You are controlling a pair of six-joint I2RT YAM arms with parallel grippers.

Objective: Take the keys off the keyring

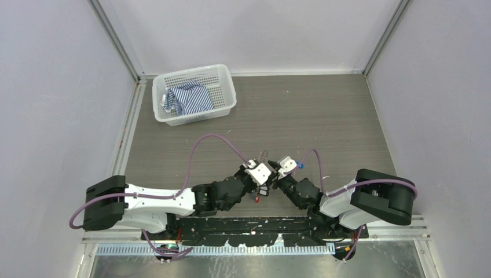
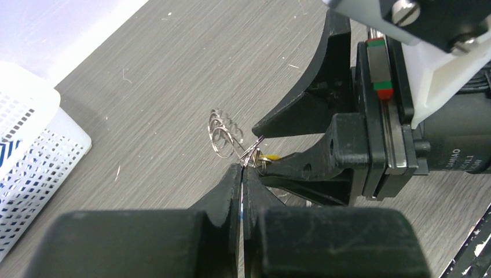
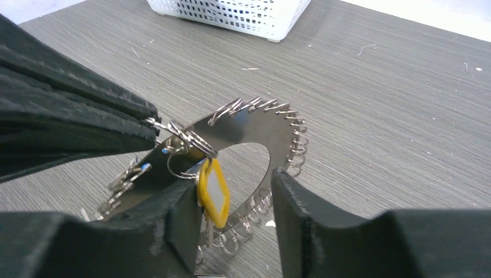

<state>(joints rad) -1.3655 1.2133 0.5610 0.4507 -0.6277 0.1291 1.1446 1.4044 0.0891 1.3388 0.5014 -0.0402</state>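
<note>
Right wrist: left tool [image 3: 151, 124] reaches across, clamped on a small ring [image 3: 186, 136] of the keyring [image 3: 255, 128]; right tool [image 3: 234, 188] apart.

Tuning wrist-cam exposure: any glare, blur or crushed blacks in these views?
Top external: even, soft light, no hard shadows. Left wrist: left fingers near-black, little detail; table sharp. Right wrist: keyring sharp, no blown glare; right fingers dark but textured.
</note>
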